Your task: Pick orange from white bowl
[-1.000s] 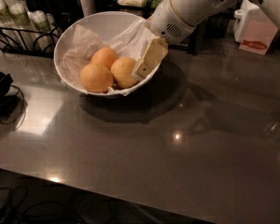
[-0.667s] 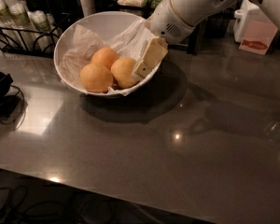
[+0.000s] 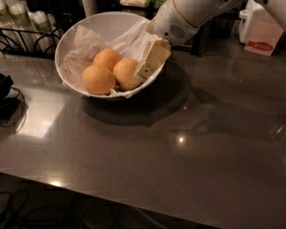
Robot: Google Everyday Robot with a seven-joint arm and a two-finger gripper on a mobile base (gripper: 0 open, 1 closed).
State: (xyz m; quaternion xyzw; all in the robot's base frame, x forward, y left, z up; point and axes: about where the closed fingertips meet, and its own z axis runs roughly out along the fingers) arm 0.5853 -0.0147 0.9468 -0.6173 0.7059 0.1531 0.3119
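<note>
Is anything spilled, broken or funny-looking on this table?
Nothing is spilled or broken. The white bowl has a slanted rim, so it looks tipped, but the orange and two darker fruits sit inside on crumpled paper. The gripper hangs at the bowl's edge, beside the orange.

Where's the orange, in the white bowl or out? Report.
In: the orange rests inside the white bowl, unlifted; the gripper sits beside it.

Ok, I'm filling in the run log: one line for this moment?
stage: reach | gripper: in white bowl, close beside orange | orange: resting in bowl, not lifted | other fruits: two alongside
</note>
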